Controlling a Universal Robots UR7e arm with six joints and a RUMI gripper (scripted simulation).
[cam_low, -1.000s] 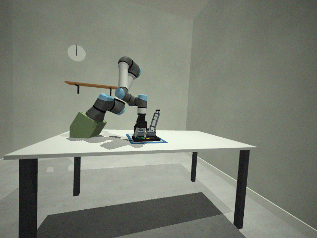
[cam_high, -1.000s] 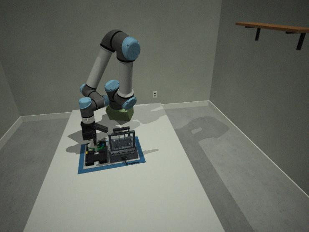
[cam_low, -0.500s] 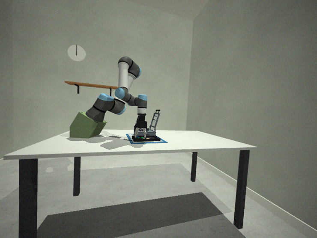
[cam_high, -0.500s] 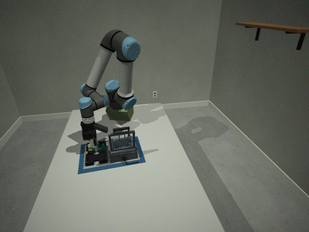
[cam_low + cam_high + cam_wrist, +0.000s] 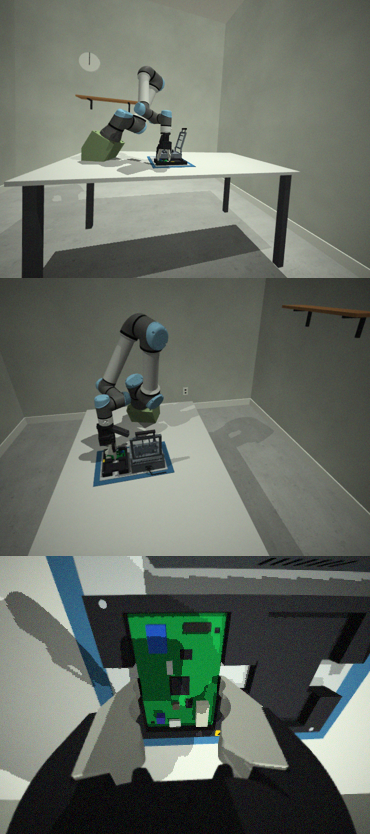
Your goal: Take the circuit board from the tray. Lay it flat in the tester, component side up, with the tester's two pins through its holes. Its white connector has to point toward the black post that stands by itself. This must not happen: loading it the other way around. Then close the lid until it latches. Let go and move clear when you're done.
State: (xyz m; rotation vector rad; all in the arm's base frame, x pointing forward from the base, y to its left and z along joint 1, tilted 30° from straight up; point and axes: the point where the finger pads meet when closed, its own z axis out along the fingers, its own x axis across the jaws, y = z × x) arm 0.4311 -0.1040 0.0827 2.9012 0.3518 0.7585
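The green circuit board (image 5: 120, 454) (image 5: 164, 160) (image 5: 200, 656) lies component side up in a pocket of the black tray (image 5: 115, 466) (image 5: 176, 163) (image 5: 290, 646). Its white connector (image 5: 202, 714) is at the board's near right corner in the wrist view. My gripper (image 5: 112, 456) (image 5: 164, 159) (image 5: 179, 678) points down and is shut on the board, one jaw at each long edge. The grey tester (image 5: 149, 464) (image 5: 225, 562) stands beside the tray. Its clear lid (image 5: 145, 432) (image 5: 183, 129) stands open, nearly upright. The tester's pins and the lone black post cannot be made out.
Tray and tester stand on a blue-bordered mat (image 5: 170, 463) (image 5: 72, 606). A black cable (image 5: 158, 473) runs from the tester's side. The arm's green base block (image 5: 143, 416) (image 5: 97, 149) is farther back on the table. A wooden shelf (image 5: 326, 309) hangs on the wall.
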